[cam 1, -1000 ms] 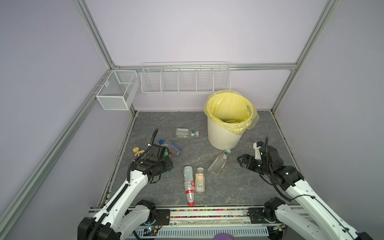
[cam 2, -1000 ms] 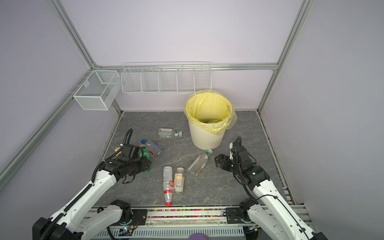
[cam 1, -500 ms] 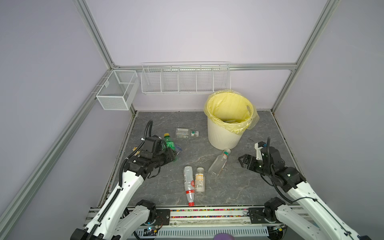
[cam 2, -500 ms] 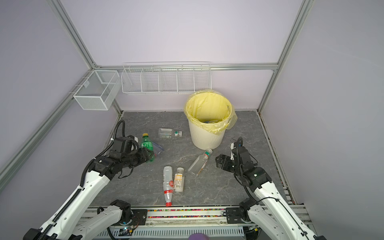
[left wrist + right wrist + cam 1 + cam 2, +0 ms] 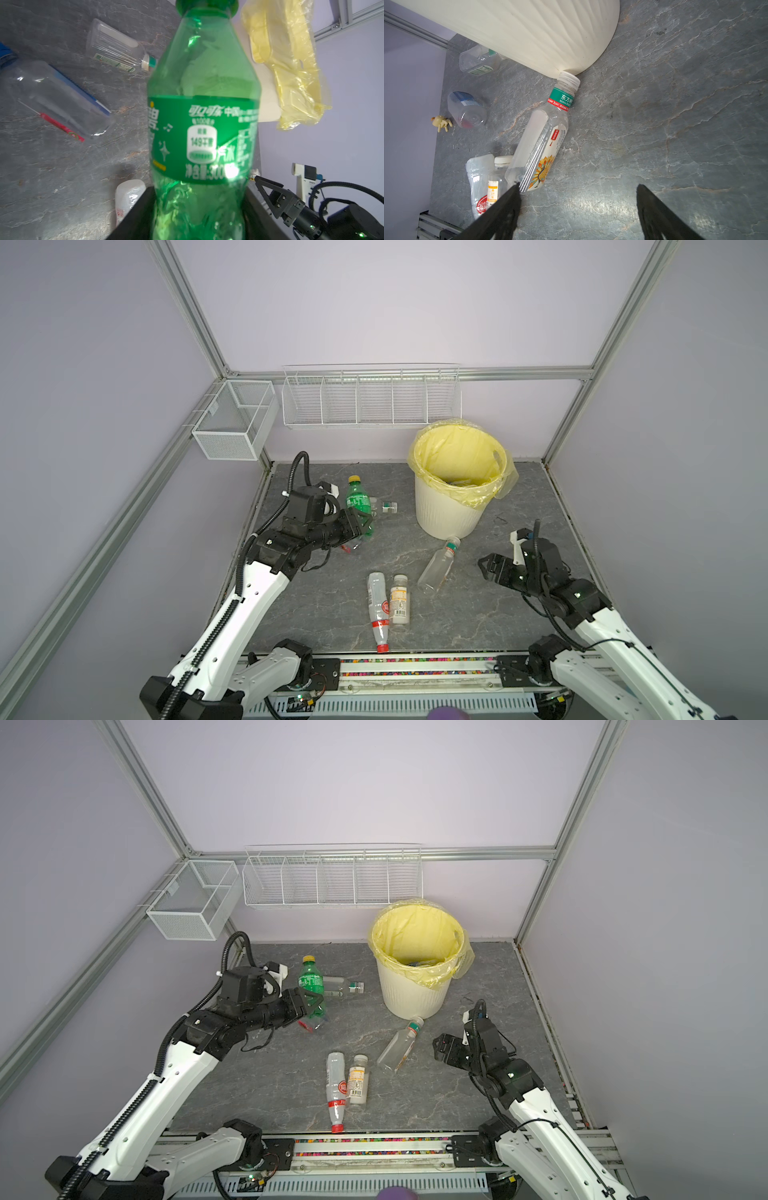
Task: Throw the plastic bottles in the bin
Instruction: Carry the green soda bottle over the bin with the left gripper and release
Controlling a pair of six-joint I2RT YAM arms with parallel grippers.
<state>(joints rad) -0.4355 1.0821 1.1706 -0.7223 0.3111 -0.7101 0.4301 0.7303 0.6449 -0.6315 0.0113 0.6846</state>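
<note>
Closest to the front edge of the grey table [image 5: 457, 614], two bottles lie side by side, touching. The red-label bottle [image 5: 377, 608] points its red cap at the edge, and the orange-label bottle [image 5: 400, 600] points its white cap away.

Just beyond them on the right, a peacock bottle [image 5: 436, 570] lies at a slant, its white cap touching the foot of the bin [image 5: 446, 510]. The right claw [image 5: 577, 185] hangs low over the table beside this bottle's base. Its jaws are spread wide with nothing between them, and one fingertip [image 5: 516, 187] is near the base.

Farther back on the left, the left claw [image 5: 360, 523] is closed around the lower body of the green bottle [image 5: 358, 502]. It holds the bottle upright, yellow cap up, left of the bin and apart from it. A blue-label bottle [image 5: 54, 99] lies on the table below the claw. Beside it, near the left wall, sits a small yellow toy [image 5: 440, 122]. A clear bottle [image 5: 384, 507] lies behind the green one, between it and the bin.

The bin stands at the back right, lined with a yellow bag; some items lie at its bottom. Two wire baskets [image 5: 370, 406] hang on the walls beyond.
</note>
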